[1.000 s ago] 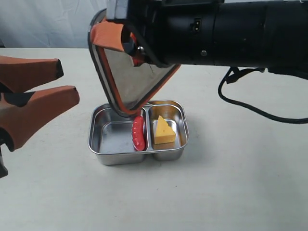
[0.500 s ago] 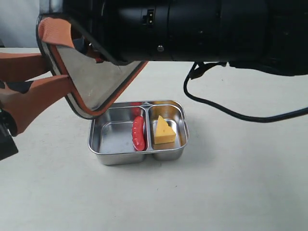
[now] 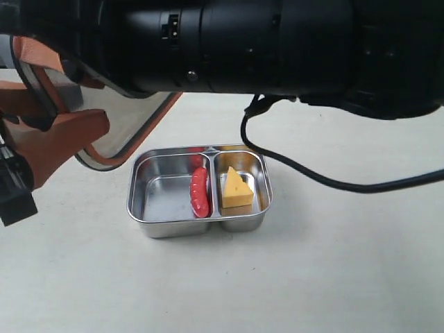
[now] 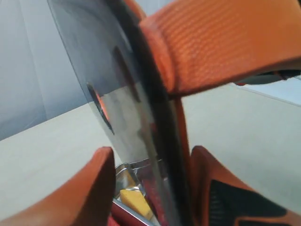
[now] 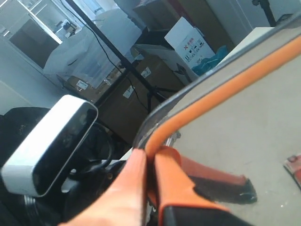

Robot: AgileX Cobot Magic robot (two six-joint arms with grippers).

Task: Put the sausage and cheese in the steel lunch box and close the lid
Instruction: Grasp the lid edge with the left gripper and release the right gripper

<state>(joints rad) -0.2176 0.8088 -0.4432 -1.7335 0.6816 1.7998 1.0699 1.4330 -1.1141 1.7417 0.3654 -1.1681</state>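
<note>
The steel lunch box [image 3: 139,208] stands open on the table. The red sausage [image 3: 199,192] lies in its large compartment against the divider, and the yellow cheese [image 3: 236,189] sits in the small one. The dark lid [image 3: 125,132] with its orange rim hangs tilted up and to the left of the box. My right gripper [image 5: 150,157] is shut on the lid's rim [image 5: 225,80]. My left gripper [image 3: 76,111] is open, its orange fingers [image 4: 89,188] on either side of the lid's edge [image 4: 155,141]. The cheese [image 4: 131,197] shows in the gap beside it.
The right arm's thick black body [image 3: 277,48] spans the top of the exterior view above the box. Its black cable [image 3: 312,173] hangs in the air below the arm and runs off to the right. A white camera unit [image 5: 51,141] shows in the right wrist view.
The right arm has carried the lid leftward, off from over the box's back edge. The lid now stands between the left gripper's fingers, which have narrowed slightly.
</note>
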